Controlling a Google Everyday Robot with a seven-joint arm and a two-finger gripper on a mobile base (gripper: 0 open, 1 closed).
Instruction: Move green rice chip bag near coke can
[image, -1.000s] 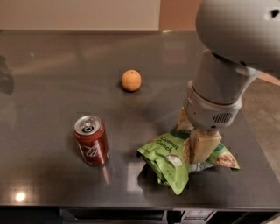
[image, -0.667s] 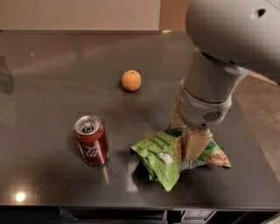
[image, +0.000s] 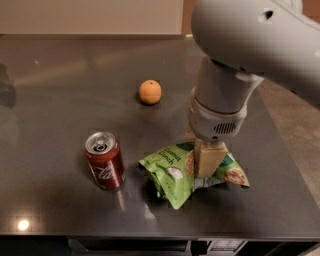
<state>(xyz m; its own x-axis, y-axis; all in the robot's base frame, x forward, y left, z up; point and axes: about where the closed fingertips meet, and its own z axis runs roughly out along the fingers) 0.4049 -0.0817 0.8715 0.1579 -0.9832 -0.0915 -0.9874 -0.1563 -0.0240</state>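
While the end effector (image: 208, 161) releases the green rice chip bag (image: 167, 171) directly beneath it on the counter (image: 60, 100), the coke can (image: 105, 167) stands near, apart from the bag's corner; the task appears nearly complete, with only the full release outstanding.

On the dark grey bench (image: 60, 85) the hand (image: 210, 162) comes down from the pale arm (image: 235, 60) at the right and is releasing the green rice chip bag (image: 170, 172) at its middle, with one beige finger (image: 211, 155) showing in front of the crumpled foil. The bag's left end points toward the coke can (image: 104, 161), which stands upright just beside it, not touching. A small orange fruit (image: 150, 91) sits farther back, well apart from both
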